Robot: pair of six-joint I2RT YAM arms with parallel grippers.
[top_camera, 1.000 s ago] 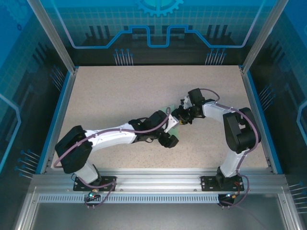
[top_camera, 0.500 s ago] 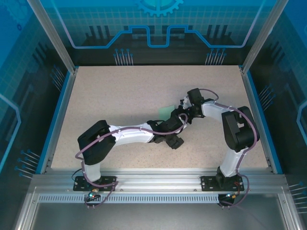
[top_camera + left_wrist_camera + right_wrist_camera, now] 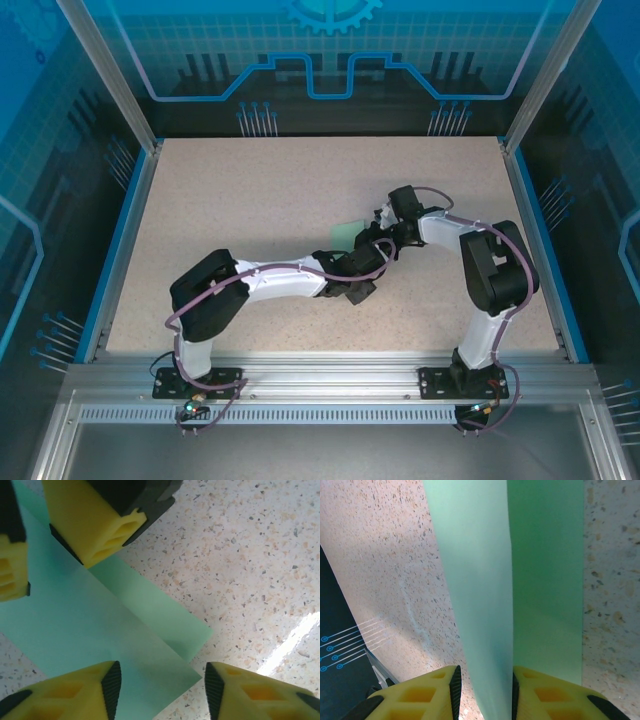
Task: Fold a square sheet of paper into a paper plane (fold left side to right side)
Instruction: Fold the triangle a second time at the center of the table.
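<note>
The square sheet of paper (image 3: 347,234) is pale mint green and lies mid-table, partly folded. In the left wrist view the paper (image 3: 75,610) shows an upper layer over a lower strip. My left gripper (image 3: 162,690) is open, with the upper layer's corner between its spread jaws, touching neither pad. The right gripper's yellow fingers (image 3: 100,535) stand on the sheet at its far end. In the right wrist view a raised flap (image 3: 480,580) runs up between the jaws of my right gripper (image 3: 484,695). It lies against the right pad and clear of the left one.
The speckled table (image 3: 250,190) is bare to the left and back of the sheet. Blue rails (image 3: 120,240) edge both sides. The two grippers, left (image 3: 358,272) and right (image 3: 378,243), crowd close together over the paper.
My left arm has folded in, its elbow shifting right, and its jaws have narrowed over the sheet's corner. My left gripper, higher a second ago, is lower now. The right arm has hardly moved.
</note>
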